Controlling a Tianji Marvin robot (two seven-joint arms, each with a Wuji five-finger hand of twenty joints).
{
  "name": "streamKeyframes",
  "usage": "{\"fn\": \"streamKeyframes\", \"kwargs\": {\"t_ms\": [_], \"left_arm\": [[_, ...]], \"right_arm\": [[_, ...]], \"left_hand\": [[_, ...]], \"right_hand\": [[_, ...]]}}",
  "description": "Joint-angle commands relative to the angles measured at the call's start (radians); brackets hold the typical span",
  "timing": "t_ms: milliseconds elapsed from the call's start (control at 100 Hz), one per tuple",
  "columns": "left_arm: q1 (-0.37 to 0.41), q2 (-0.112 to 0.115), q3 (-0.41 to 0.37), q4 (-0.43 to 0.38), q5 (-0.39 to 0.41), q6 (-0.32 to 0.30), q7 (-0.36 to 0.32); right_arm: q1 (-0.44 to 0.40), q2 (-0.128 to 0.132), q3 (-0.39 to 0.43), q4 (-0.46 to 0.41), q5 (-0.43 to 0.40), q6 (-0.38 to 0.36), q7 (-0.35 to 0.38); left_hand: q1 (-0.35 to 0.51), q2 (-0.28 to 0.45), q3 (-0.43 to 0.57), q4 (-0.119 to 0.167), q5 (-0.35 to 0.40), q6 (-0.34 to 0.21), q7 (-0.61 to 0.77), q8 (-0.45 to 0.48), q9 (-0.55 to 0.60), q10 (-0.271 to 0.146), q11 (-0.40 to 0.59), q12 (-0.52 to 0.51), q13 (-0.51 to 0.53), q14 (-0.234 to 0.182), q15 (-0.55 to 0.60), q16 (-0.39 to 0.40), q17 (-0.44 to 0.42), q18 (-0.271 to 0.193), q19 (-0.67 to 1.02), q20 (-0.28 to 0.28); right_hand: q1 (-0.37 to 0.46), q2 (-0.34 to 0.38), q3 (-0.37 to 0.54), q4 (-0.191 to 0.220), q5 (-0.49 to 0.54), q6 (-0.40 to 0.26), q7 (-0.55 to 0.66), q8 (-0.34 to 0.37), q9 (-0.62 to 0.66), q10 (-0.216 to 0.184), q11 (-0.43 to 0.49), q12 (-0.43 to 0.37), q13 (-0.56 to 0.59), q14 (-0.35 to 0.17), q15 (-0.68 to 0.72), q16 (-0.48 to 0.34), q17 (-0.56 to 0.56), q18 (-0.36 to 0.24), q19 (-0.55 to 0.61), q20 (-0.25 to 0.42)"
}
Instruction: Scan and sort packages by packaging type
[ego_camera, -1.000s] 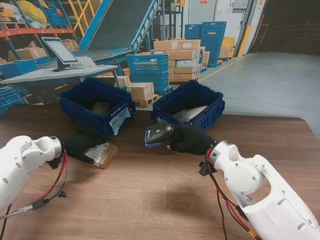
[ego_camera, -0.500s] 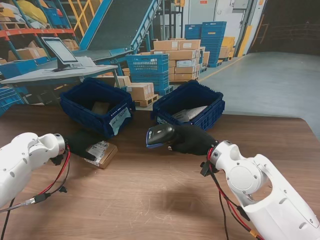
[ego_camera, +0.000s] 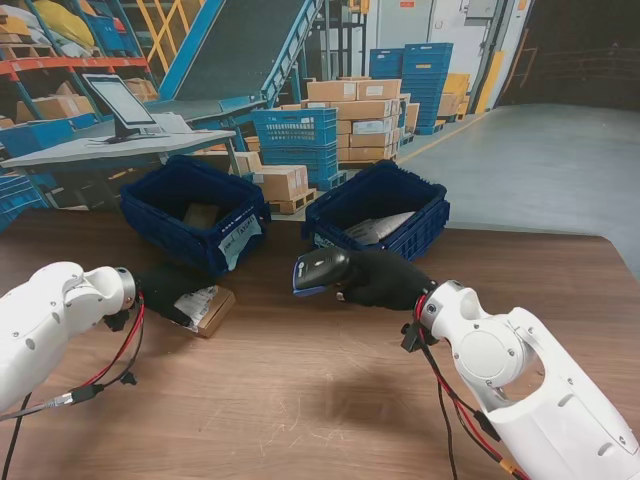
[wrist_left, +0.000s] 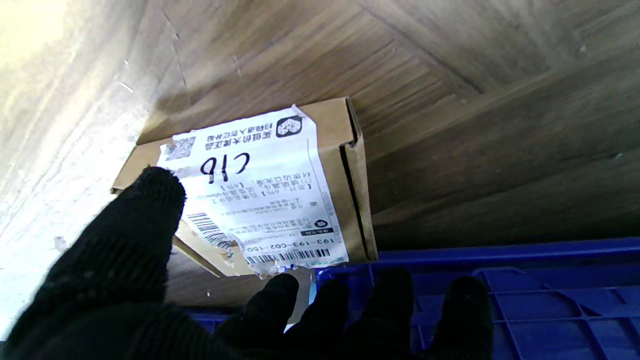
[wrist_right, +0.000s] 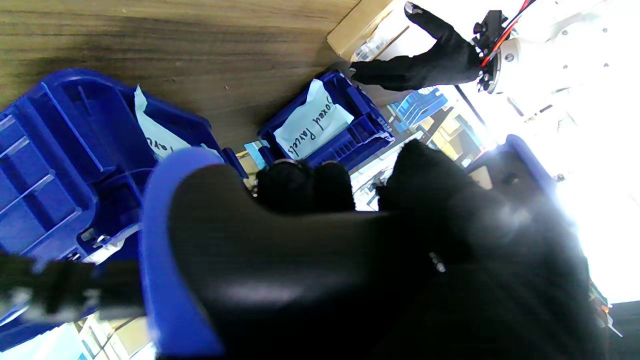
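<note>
A flat cardboard box (ego_camera: 207, 307) with a white shipping label lies on the wooden table, in front of the left blue bin (ego_camera: 160, 215). My left hand (ego_camera: 165, 288), in a black glove, is at the box's left end, open. In the left wrist view its thumb (wrist_left: 150, 200) lies over the label's corner on the box (wrist_left: 280, 175), and the other fingers are spread beside the bin wall (wrist_left: 525, 300). My right hand (ego_camera: 388, 279) is shut on a black and blue barcode scanner (ego_camera: 318, 270), whose head points left toward the box. The scanner (wrist_right: 300, 260) fills the right wrist view.
The left bin holds a brown box (ego_camera: 203, 215) and carries a paper label reading "Boxed Parcels" (wrist_right: 312, 125). The right blue bin (ego_camera: 425, 225) holds a pale bag (ego_camera: 378, 228). Both bins stand along the table's far edge. Warehouse shelves and crates lie beyond.
My left arm has shifted slightly right toward the box, and the hand has come down slightly over the label. The box has not moved. The right hand with the scanner barely moved.
</note>
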Motion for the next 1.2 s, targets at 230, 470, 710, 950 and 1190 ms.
{"fn": "streamKeyframes", "kwargs": {"t_ms": [230, 470, 710, 950, 1190], "left_arm": [[-0.025, -0.004, 0.045, 0.002, -0.026, 0.017, -0.043], [-0.060, 0.001, 0.109, 0.017, -0.029, 0.004, -0.049], [-0.082, 0.008, 0.158, 0.022, -0.026, -0.013, -0.063], [-0.101, 0.005, 0.210, 0.039, -0.032, -0.004, -0.037], [-0.101, -0.001, 0.215, 0.051, -0.037, 0.000, -0.007]], "right_arm": [[-0.002, -0.004, 0.001, -0.008, -0.001, -0.001, 0.013], [-0.001, -0.003, 0.002, -0.008, 0.000, 0.003, 0.017], [0.002, -0.004, 0.002, -0.006, 0.000, 0.001, 0.015], [0.000, -0.003, 0.006, -0.006, 0.001, 0.001, 0.018], [-0.001, -0.003, 0.007, -0.003, 0.004, 0.001, 0.020]], "left_hand": [[-0.034, -0.049, -0.008, -0.025, -0.047, 0.031, -0.021, -0.048, -0.042, 0.016, -0.026, -0.029, -0.051, -0.002, -0.006, -0.003, -0.014, 0.022, -0.017, -0.011], [-0.022, -0.095, 0.005, -0.032, -0.046, 0.047, -0.024, -0.080, -0.043, 0.019, -0.028, -0.040, -0.051, 0.001, -0.008, -0.006, -0.012, 0.028, -0.018, -0.010], [-0.019, -0.125, 0.047, -0.037, -0.045, 0.059, -0.026, -0.114, -0.044, 0.027, -0.031, -0.054, -0.048, 0.005, -0.006, -0.009, -0.008, 0.029, -0.014, -0.010], [-0.032, -0.145, 0.111, -0.037, -0.044, 0.092, -0.033, -0.167, -0.043, 0.040, -0.027, -0.055, -0.031, 0.005, 0.003, -0.008, 0.000, 0.030, -0.002, -0.014], [-0.034, -0.135, 0.116, -0.037, -0.041, 0.094, -0.030, -0.185, -0.042, 0.034, -0.022, -0.047, -0.026, 0.000, 0.005, -0.006, 0.001, 0.025, 0.007, -0.012]], "right_hand": [[0.108, 0.085, 0.088, -0.008, 0.067, -0.063, 0.025, 0.016, 0.015, 0.025, -0.006, 0.006, 0.003, 0.005, 0.003, -0.003, 0.002, 0.002, 0.007, 0.007], [0.108, 0.085, 0.088, -0.008, 0.068, -0.063, 0.025, 0.016, 0.015, 0.025, -0.006, 0.006, 0.003, 0.004, 0.003, -0.003, 0.002, 0.001, 0.007, 0.007], [0.108, 0.086, 0.087, -0.009, 0.068, -0.063, 0.025, 0.016, 0.015, 0.026, -0.006, 0.006, 0.003, 0.005, 0.003, -0.003, 0.001, 0.004, 0.007, 0.007], [0.108, 0.085, 0.087, -0.009, 0.068, -0.063, 0.026, 0.016, 0.015, 0.026, -0.006, 0.006, 0.003, 0.004, 0.003, -0.003, 0.002, 0.001, 0.007, 0.007], [0.108, 0.086, 0.087, -0.009, 0.068, -0.063, 0.025, 0.017, 0.015, 0.026, -0.006, 0.006, 0.003, 0.005, 0.004, -0.003, 0.002, 0.001, 0.007, 0.007]]}}
